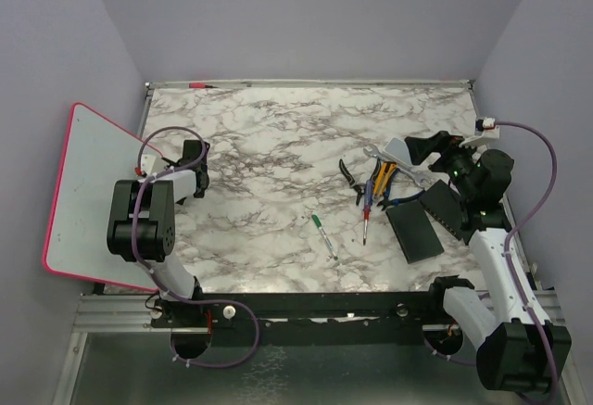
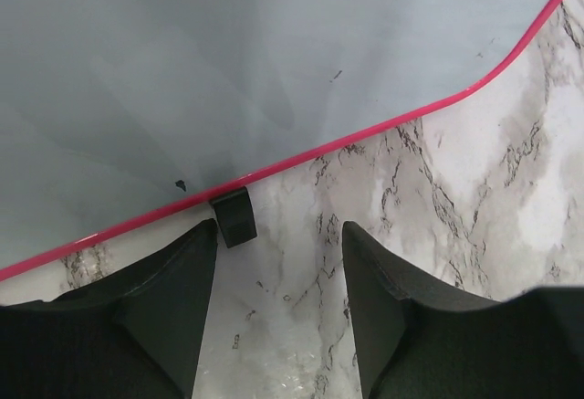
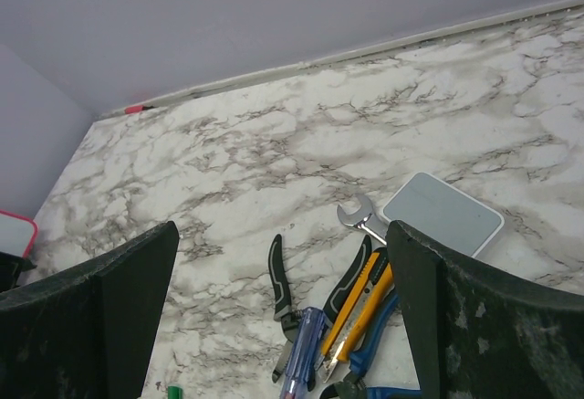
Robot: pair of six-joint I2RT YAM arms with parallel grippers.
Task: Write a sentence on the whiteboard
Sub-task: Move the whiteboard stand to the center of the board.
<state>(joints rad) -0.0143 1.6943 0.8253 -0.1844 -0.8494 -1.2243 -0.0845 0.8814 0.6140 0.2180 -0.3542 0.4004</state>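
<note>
The whiteboard is at the far left of the table, tipped up on edge with its white face angled toward the arms and its back toward the left wall. I cannot tell whether it touches the wall. On my left wrist view its red-pink rim runs diagonally across the frame, and one small black foot sits under that rim on the marble. A few tiny dark specks mark the white face.

My left gripper hangs right at the foot. Its fingers are spread apart with the foot between them and are clear of the board.

A green marker lies alone near the middle of the table, well apart from the board. Further right is a cluster of tools: black-handled pliers, a wrench, a yellow utility knife and a clear-handled screwdriver. A small grey tablet lies beside the wrench. Two black pads lie near the right edge.

My right gripper hovers over that cluster, spread wide and empty. A red marker rests along the far rail.
</note>
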